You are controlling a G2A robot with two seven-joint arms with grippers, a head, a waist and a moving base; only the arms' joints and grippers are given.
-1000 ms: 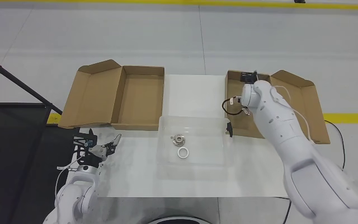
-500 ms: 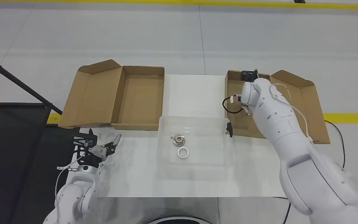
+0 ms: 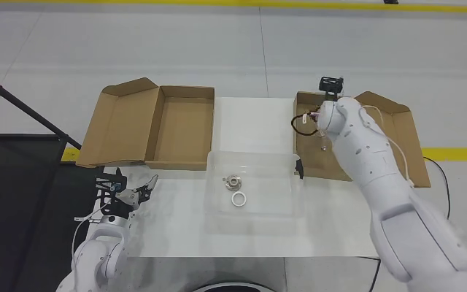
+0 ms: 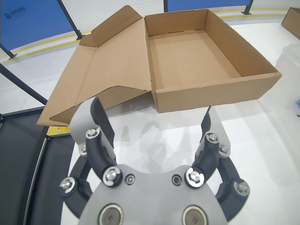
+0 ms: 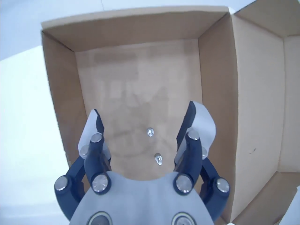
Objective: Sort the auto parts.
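Right gripper [image 5: 144,111] hangs over the right cardboard box [image 5: 138,71] with its fingers spread wide, holding and touching nothing. On the box floor below it lie two small metal studs, well apart from the walls. The nearer bolt [image 5: 158,159] lies on its side with its long axis running roughly from the wrist toward the box's far wall. The farther bolt [image 5: 150,132] looks almost end-on, so its direction is hard to tell, and which end of either is the head cannot be made out. From the top view the right arm covers much of that box's floor. Left gripper [image 4: 152,105] sits low near the table's [image 3: 248,124] left front corner, equally wide and empty, facing the left cardboard box [image 4: 194,54], whose lid flap lies folded outward. Between the boxes stands a clear bin [image 3: 213,157] holding a white ring [image 3: 238,198] lying flat and, just beside it, a small metal part [image 3: 233,179] too small to read for shape or direction. A black object [image 3: 298,169] at the bin's right edge is unclear.
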